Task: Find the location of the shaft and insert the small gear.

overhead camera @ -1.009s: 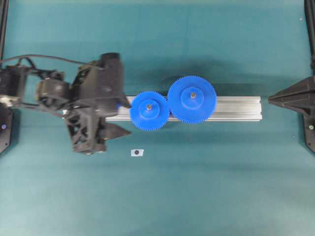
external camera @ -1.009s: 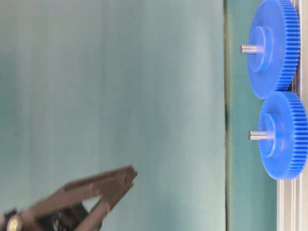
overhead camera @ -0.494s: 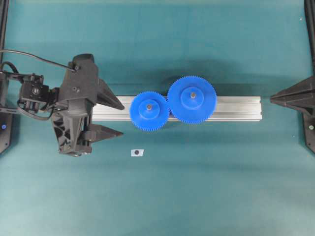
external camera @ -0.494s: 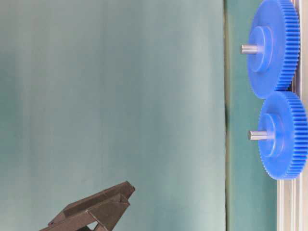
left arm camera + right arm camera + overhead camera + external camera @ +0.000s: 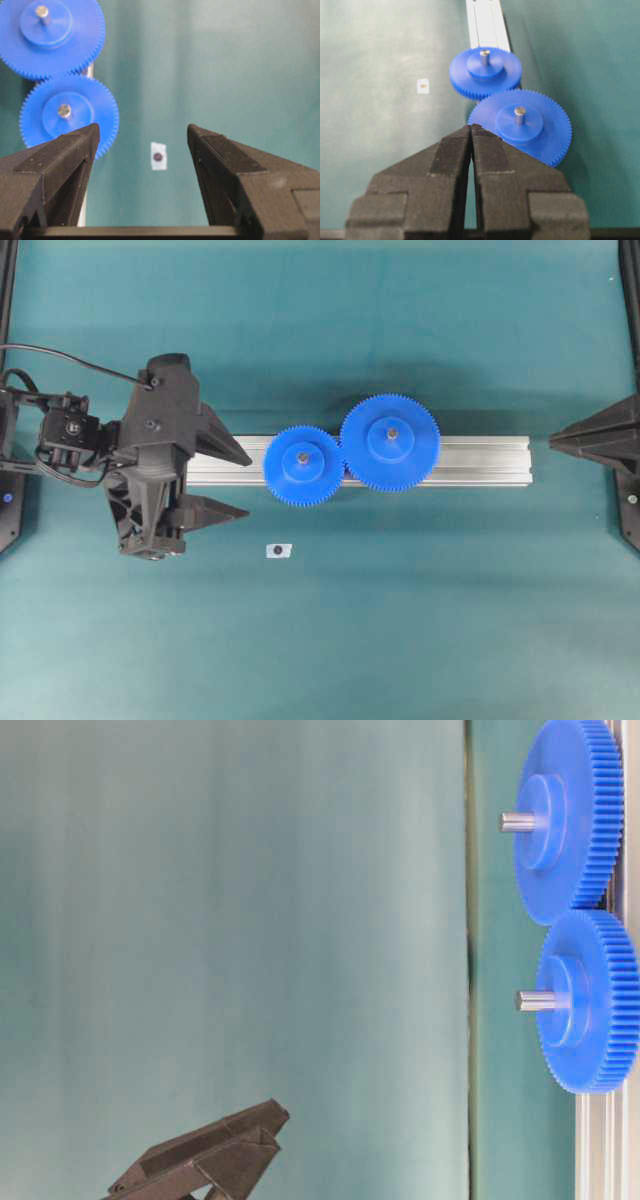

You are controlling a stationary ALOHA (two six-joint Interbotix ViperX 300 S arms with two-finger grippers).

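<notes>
Blue on teal: found the small gear [image 5: 303, 466] at frame centre, seated over the shaft [image 5: 535, 1001] on the aluminium rail [image 5: 480, 460], teeth meshed with the larger gear [image 5: 390, 442] to its right. Caught the left gripper [image 5: 247, 484] just left of it, jaws wide, holding nothing, and the right gripper [image 5: 552, 443] at the far right edge, pinched together. Judged insertion complete; needed only a straight pull-back clear of the teeth and the white tag [image 5: 279, 550] below.

You see a big gear [image 5: 390, 443] on a grey rail [image 5: 480, 460] lying across the teal table [image 5: 400, 620], a white tag [image 5: 279, 550] nearby.
</notes>
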